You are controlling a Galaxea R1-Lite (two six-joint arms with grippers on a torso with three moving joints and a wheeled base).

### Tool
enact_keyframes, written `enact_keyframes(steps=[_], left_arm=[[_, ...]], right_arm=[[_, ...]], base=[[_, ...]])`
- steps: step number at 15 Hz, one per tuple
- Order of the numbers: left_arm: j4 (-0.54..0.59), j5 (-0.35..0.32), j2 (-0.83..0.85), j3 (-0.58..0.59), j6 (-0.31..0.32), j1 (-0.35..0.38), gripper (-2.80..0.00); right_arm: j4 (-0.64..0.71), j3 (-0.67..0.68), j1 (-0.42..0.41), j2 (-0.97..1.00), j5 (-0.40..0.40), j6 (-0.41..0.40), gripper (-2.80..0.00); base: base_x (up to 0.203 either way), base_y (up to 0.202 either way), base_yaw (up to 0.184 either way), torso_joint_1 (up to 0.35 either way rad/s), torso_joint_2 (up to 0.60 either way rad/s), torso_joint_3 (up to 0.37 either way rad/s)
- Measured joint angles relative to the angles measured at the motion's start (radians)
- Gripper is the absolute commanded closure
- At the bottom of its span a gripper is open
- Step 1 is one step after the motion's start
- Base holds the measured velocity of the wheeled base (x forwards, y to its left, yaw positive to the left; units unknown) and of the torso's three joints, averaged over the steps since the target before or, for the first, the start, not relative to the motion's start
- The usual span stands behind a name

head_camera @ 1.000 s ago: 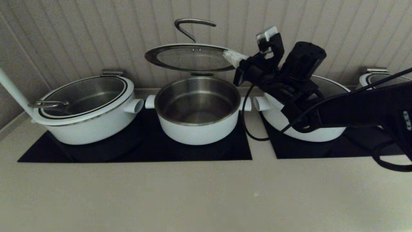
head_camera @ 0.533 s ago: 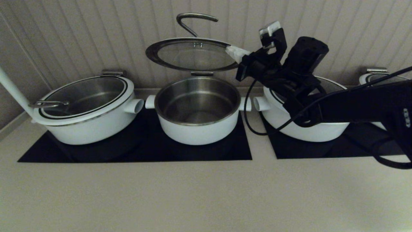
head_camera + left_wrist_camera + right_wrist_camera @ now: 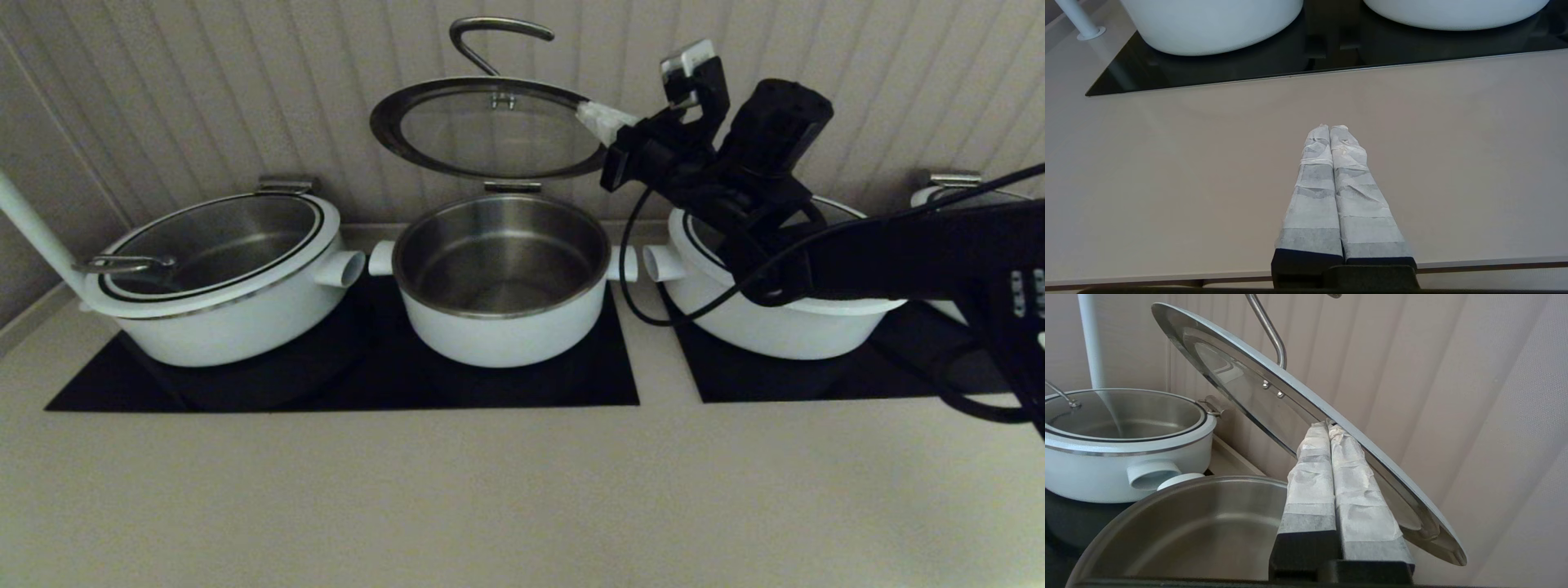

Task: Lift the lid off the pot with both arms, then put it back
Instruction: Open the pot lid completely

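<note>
The lid (image 3: 490,131), glass with a curved steel handle (image 3: 498,37), hangs tilted in the air above the open pot (image 3: 506,335). My right gripper (image 3: 600,122) is shut on the lid's right rim and holds it up alone. In the right wrist view the fingertips of the right gripper (image 3: 1329,428) pinch the lid (image 3: 1241,384) at its edge, over the pot's steel inside (image 3: 1200,522). My left gripper (image 3: 1329,130) is shut and empty, low over the bare counter in front of the cooktop, out of the head view.
A wider white pot with its lid on (image 3: 216,269) stands left of the pot. Another wide white pot (image 3: 775,327) stands to the right, partly behind my right arm. Black cooktops (image 3: 343,384) lie under them. A white pole (image 3: 33,229) and the ribbed wall are close behind.
My right gripper has raised the lid higher above the pot and tilted it a little more. The pot has not moved.
</note>
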Motion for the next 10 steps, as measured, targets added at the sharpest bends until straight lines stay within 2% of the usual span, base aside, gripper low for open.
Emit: enact_keyframes(steps=[5,10], left_arm=[[0.000,0.000,0.000,0.000,0.000,0.000,0.00],[0.000,-0.001,0.000,0.000,0.000,0.000,0.00]], right_arm=[[0.056,-0.107,-0.003,0.031,0.000,0.000,0.00],[0.066,-0.138,-0.016,0.050,0.001,0.000,0.00]], base=[[0.000,0.000,0.000,0.000,0.00,0.000],[0.000,0.000,0.000,0.000,0.00,0.000]])
